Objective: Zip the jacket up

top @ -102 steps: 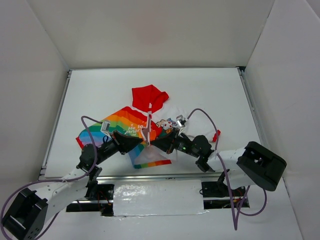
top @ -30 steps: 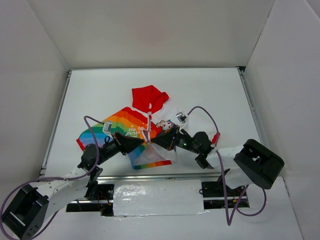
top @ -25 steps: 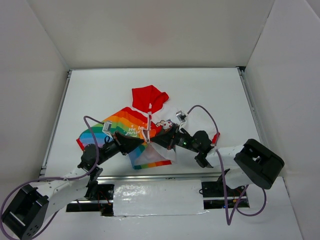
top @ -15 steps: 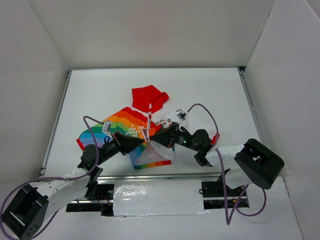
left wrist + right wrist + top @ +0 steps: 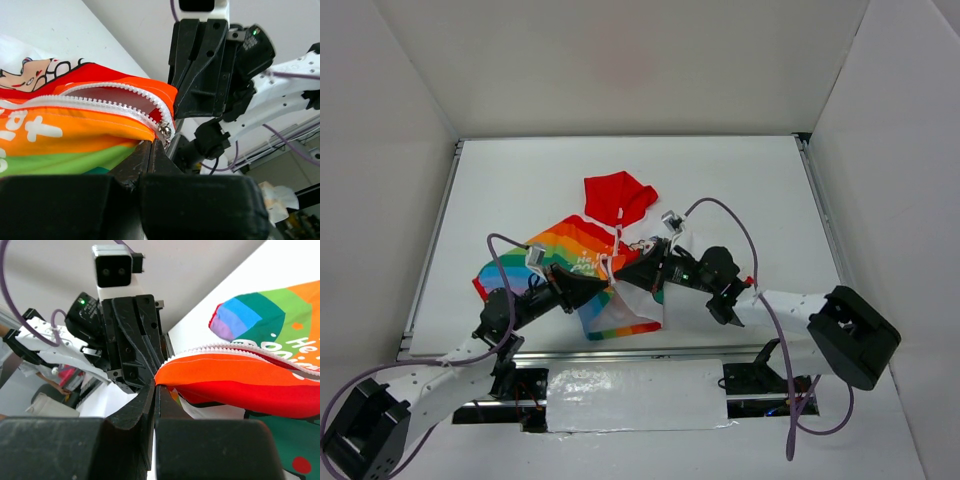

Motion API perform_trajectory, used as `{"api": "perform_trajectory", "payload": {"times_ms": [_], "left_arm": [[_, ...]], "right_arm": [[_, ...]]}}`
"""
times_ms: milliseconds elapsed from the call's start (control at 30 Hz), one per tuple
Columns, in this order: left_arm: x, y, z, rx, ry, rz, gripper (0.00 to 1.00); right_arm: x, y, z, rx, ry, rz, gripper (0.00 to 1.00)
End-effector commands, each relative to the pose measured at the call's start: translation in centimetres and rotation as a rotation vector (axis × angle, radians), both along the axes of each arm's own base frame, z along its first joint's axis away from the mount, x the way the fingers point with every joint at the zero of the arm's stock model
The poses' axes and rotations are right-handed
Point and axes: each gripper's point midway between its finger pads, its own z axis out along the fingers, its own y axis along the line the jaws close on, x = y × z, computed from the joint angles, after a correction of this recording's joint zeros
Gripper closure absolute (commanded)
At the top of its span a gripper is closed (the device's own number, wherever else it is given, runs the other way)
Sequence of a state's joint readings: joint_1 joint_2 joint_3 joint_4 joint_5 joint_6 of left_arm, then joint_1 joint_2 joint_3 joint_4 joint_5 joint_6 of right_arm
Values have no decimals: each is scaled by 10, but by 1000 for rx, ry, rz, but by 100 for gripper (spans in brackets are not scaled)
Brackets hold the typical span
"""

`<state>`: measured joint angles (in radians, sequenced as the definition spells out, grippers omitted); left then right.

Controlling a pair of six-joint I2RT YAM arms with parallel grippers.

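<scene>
Two grippers pinch a child's jacket (image 5: 570, 258) at the middle of a white table (image 5: 520, 180), close to the arm bases, its red hood (image 5: 617, 198) pointing toward the far wall. The left gripper (image 5: 151, 148) is clamped narrow on the rainbow-striped hem, just below the metal slider (image 5: 164, 131) of the white zipper (image 5: 100, 104). The right gripper (image 5: 155, 385), facing it almost tip to tip, is closed tight on the orange-red edge of the same hem. Above the slider, the two rows of teeth stand apart, showing red lining between them.
</scene>
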<state>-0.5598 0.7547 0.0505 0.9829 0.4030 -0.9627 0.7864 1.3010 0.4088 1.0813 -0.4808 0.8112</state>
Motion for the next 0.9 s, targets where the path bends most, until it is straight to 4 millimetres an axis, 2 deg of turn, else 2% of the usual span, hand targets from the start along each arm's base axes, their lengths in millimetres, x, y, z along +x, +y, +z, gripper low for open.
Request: {"api": "perform_trajectory", "payload": {"times_ms": [0,267,467,533,567,633,700,867], "left_arm": [[-17,-9,-7,99,-65,-107,100],[-47,-13,1,89,-178,-255,100],[-56,-17,-15,114,-148,-314,100],[-50,-16,-24,131,-110,-277,100],[-47,-15,-37,165,-62,-259,100],[-42,-13,-49,190,-24,-226,100],[-43,-12,-54,190,-13,-218,100],[-27,-8,-79,252,66,-114,100]], "right_arm": [[9,2,42,19,-98,-30,100],[16,-2,12,-85,-34,-73,100],[21,-3,-2,-146,9,-97,100],[20,-4,-7,-158,26,-97,100],[20,-4,-8,-158,31,-97,100],[17,-5,-14,-167,51,-92,100],[19,-6,-19,-183,66,-102,100],[26,-5,-42,-245,138,-131,100]]}}
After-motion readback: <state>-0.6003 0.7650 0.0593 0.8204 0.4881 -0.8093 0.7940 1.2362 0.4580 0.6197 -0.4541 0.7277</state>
